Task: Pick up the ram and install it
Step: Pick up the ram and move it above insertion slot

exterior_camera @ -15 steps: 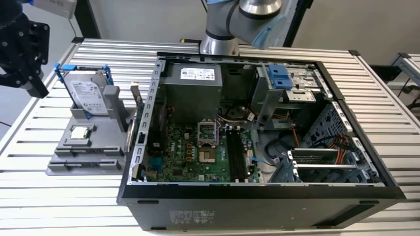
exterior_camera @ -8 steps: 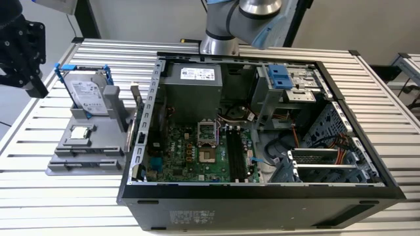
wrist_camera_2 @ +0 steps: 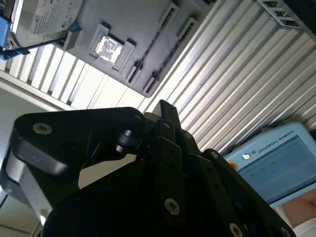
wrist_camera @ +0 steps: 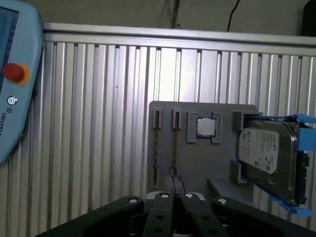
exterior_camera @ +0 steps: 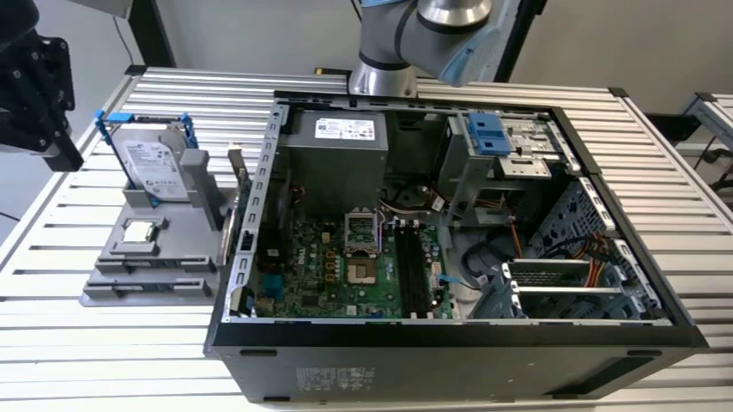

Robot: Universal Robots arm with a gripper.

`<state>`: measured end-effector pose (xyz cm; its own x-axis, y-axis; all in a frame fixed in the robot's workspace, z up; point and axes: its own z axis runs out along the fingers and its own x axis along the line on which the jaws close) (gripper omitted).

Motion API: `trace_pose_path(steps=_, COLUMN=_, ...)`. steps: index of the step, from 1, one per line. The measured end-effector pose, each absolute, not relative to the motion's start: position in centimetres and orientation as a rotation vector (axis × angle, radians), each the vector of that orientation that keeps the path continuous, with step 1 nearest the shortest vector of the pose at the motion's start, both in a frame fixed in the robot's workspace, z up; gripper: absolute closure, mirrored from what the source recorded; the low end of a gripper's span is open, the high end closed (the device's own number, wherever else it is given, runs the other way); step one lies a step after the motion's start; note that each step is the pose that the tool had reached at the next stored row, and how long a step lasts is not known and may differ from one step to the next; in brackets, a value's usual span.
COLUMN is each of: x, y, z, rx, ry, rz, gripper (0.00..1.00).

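Currently the slatted aluminium table (exterior_camera: 115, 343) is carrying everything, its ribs running out past the grey fixture (exterior_camera: 184, 236). A plain grey wall (exterior_camera: 252, 34) is closing off the room behind.

The open computer case (exterior_camera: 458, 330) is lying just beside the fixture, on the exterior view's right of it, motherboard facing up. The arm (exterior_camera: 390, 43) is rising beyond the case, well apart from the fixture, and is being cropped by the frame edge. A black perforated block (exterior_camera: 34, 86) is showing on the exterior view's left of the fixture, also cropped; it is the gripper. A blue-edged teach pendant (wrist_camera: 15, 74) is showing well apart from the fixture, off its grooved end, only partly in frame in both wrist views.

On the fixture, the silver hard drive (exterior_camera: 154, 167) in its blue frame is standing at one end. The small processor (exterior_camera: 140, 230) is sitting in the middle pocket.

Gripper (wrist_camera: 173, 182): in the first wrist view its fingers (wrist_camera: 168, 191) are pressing together, gripping nothing. It is hovering apart from the fixture, nearest the end with the two long grooves (wrist_camera: 157, 148).

Ram: thin brownish speckled strips are running along both grooves, too thin to read. Cannot tell whether either is the ram edge-on, nor whether a stick is sitting in the motherboard's long black slots (exterior_camera: 413, 266).
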<state>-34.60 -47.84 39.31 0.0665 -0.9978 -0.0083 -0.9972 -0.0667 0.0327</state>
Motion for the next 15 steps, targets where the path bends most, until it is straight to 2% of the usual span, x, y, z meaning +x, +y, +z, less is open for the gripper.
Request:
trace_pose_path(steps=11, x=-34.60, y=-47.84, z=39.31, rx=2.338, ry=-2.069, rz=-0.044, gripper=1.00)
trace_pose_path(steps=12, x=-34.60, y=-47.84, z=39.31, rx=2.339, ry=-2.069, rz=-0.044, gripper=0.00)
trace_pose_path(steps=15, x=-34.60, y=-47.84, z=39.31, rx=2.341, ry=-2.066, rz=-0.044, gripper=0.00)
